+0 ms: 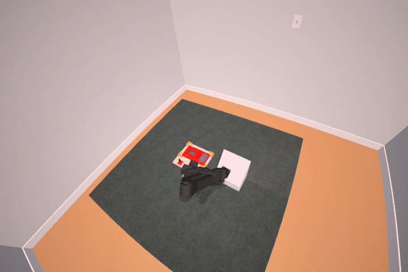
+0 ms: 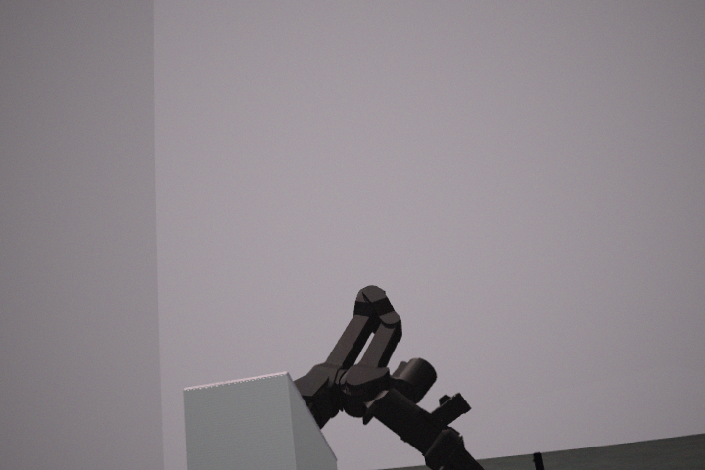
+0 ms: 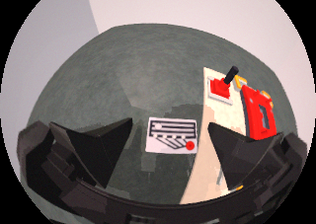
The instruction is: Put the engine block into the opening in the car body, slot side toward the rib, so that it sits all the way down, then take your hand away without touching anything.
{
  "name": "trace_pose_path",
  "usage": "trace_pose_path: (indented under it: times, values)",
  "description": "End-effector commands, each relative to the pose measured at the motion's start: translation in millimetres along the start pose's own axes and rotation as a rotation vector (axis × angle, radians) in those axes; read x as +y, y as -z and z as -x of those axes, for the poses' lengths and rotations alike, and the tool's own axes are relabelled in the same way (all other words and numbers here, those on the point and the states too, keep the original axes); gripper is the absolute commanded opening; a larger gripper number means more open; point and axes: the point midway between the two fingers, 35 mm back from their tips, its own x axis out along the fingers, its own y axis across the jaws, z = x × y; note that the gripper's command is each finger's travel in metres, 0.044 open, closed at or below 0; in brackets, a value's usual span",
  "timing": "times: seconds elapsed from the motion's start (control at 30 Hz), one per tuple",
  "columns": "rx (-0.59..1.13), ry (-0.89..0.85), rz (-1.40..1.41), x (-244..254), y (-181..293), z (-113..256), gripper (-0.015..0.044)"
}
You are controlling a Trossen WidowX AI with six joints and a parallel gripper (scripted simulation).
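Note:
The engine block (image 3: 172, 135), white with black lines and a red dot on top, shows between and beyond my fingertips in the wrist view, over the dark mat beside the cream board's left edge. My gripper (image 3: 172, 124) is open, its fingers wide to either side of the block and not holding it. The red car body (image 1: 195, 153) (image 3: 251, 98) lies on the cream board to the right in the wrist view. One opening (image 3: 265, 116) shows in it, with no engine block in it. The rib cannot be made out. In the top view the arm hides most of the block.
A red lever base (image 1: 180, 162) (image 3: 220, 89) with a black stick (image 2: 539, 460) (image 3: 230, 75) stands on the cream board (image 3: 197, 177) near the car body. Orange corner pieces (image 1: 188, 143) edge the board. A white box (image 1: 236, 165) (image 2: 237, 432) stands under the arm's base.

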Motion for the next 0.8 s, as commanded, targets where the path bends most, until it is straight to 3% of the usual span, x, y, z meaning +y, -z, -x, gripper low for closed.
trace_pose_path:
  times: [0.0,0.2,0.37,0.77]
  values:
    - [-0.006,0.014,0.033,-1,-2,-3,0.0440]
    - [0.011,0.046,0.033,-7,-5,-11,0.0440]
    - [-0.037,0.105,0.005,-23,-34,-19,0.0440]
    - [0.124,0.202,-0.276,-46,-34,-36,0.0440]
